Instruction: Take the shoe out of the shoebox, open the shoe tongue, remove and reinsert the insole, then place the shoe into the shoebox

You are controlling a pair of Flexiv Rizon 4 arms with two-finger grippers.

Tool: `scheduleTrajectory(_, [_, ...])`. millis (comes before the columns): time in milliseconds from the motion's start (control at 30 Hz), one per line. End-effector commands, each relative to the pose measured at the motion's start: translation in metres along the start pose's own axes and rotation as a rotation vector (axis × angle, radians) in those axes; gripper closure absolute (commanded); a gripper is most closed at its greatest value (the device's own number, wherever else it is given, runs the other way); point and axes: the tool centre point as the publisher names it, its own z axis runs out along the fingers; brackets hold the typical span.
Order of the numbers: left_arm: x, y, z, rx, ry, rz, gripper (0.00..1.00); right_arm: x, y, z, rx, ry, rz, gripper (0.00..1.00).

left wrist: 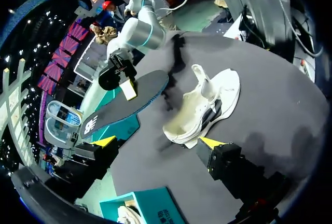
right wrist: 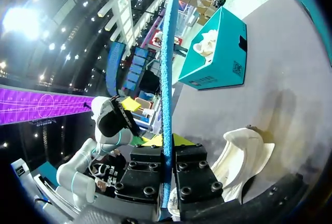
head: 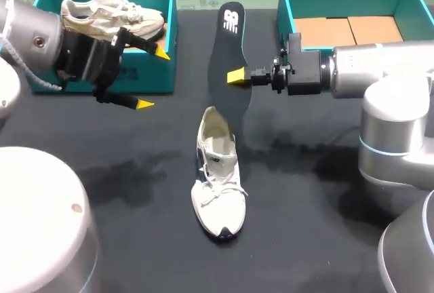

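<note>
A white shoe (head: 217, 178) lies on the black table, toe toward the front edge, its mouth open. Above its heel hangs the dark insole (head: 227, 55), held upright, with my right gripper (head: 235, 76) shut on its edge. In the right wrist view the insole (right wrist: 166, 68) stands edge-on between the fingers, and the shoe (right wrist: 241, 154) lies beside and below them. My left gripper (head: 153, 78) hovers open and holds nothing, in front of the left teal shoebox (head: 146, 76). In its wrist view the shoe (left wrist: 207, 105) and the insole (left wrist: 129, 105) lie ahead of the left gripper (left wrist: 158, 142).
The left shoebox holds a second white shoe (head: 112, 15). A second teal box (head: 288, 22) at the back right holds brown cardboard (head: 346, 30). The right arm (head: 380, 76) stretches in over the table's right side.
</note>
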Motion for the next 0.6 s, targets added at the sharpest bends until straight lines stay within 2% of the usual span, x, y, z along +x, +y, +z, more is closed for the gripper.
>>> scheduleTrajectory(33, [-0.006,-0.004,0.000,-0.100,0.209,-0.122,0.00,0.000,0.000,0.001,0.001,-0.002,0.001,1.00])
scheduleTrajectory(100, [-0.006,-0.004,0.000,-0.100,0.209,-0.122,0.00,0.000,0.000,0.001,0.001,-0.002,0.001,1.00])
scheduleTrajectory(133, [-0.003,-0.008,0.012,-0.113,0.236,-0.213,0.00,0.000,0.000,0.001,0.001,-0.002,0.001,1.00])
scheduleTrajectory(233, [0.009,-0.011,0.024,-0.111,0.266,-0.354,0.00,-0.018,-0.004,0.002,-0.076,0.016,-0.019,1.00])
scheduleTrajectory(267, [0.012,-0.010,0.027,-0.135,0.270,-0.394,0.00,-0.022,-0.005,0.003,-0.081,0.015,-0.019,1.00])
scheduleTrajectory(300, [0.016,-0.011,0.028,-0.118,0.278,-0.410,0.00,-0.024,-0.007,0.004,-0.092,0.016,-0.033,1.00])
scheduleTrajectory(400, [0.026,-0.009,0.032,-0.152,0.286,-0.501,0.00,-0.027,-0.009,0.008,-0.106,-0.004,-0.079,1.00])
scheduleTrajectory(533, [0.039,-0.008,0.040,-0.322,0.311,-0.658,0.00,-0.028,-0.010,0.013,-0.089,-0.028,-0.120,1.00])
scheduleTrajectory(567, [0.042,-0.004,0.039,-0.438,0.324,-0.674,0.00,-0.028,-0.010,0.013,-0.089,-0.028,-0.120,1.00])
scheduleTrajectory(600, [0.042,-0.004,0.039,-0.438,0.324,-0.674,0.00,-0.028,-0.010,0.013,-0.089,-0.028,-0.120,1.00])
